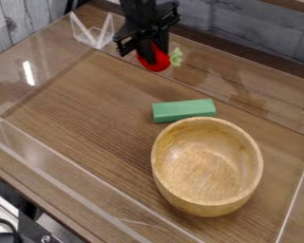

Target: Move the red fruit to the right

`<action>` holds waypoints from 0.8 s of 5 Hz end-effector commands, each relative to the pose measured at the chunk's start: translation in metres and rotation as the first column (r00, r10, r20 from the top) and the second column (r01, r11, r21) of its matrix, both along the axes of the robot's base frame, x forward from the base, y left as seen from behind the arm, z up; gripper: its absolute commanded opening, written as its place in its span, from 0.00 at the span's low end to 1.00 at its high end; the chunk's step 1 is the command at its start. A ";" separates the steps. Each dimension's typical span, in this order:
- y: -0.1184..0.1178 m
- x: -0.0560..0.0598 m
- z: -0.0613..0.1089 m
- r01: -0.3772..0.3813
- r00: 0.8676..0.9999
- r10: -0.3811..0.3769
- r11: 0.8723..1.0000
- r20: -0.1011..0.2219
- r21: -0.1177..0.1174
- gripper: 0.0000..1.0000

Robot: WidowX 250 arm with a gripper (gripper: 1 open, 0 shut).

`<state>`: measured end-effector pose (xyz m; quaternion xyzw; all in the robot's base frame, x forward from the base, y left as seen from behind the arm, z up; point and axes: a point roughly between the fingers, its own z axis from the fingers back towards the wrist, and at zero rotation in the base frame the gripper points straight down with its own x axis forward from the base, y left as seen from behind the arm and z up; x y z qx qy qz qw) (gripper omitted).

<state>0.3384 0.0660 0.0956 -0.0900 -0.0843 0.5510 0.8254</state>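
Observation:
The red fruit (152, 60), small, round and bright red with a green leafy tip (175, 57) sticking out to its right, sits between the black fingers of my gripper (148, 52) at the back of the wooden table. The gripper points steeply down and is shut on the fruit. Whether the fruit rests on the table or hangs just above it I cannot tell.
A flat green rectangular block (184, 110) lies mid-table. In front of it at the right stands a large wooden bowl (207, 167). Clear plastic walls (41, 57) enclose the table on all sides.

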 end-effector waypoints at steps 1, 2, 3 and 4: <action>0.002 0.006 0.023 0.011 0.997 -0.013 1.000 0.079 0.028 0.00; 0.001 0.005 0.022 0.014 0.996 -0.017 0.999 0.085 0.034 0.00; 0.000 0.004 0.022 0.017 0.995 -0.021 0.999 0.093 0.038 0.00; 0.002 0.001 0.022 0.017 0.995 -0.022 0.999 0.099 0.044 0.00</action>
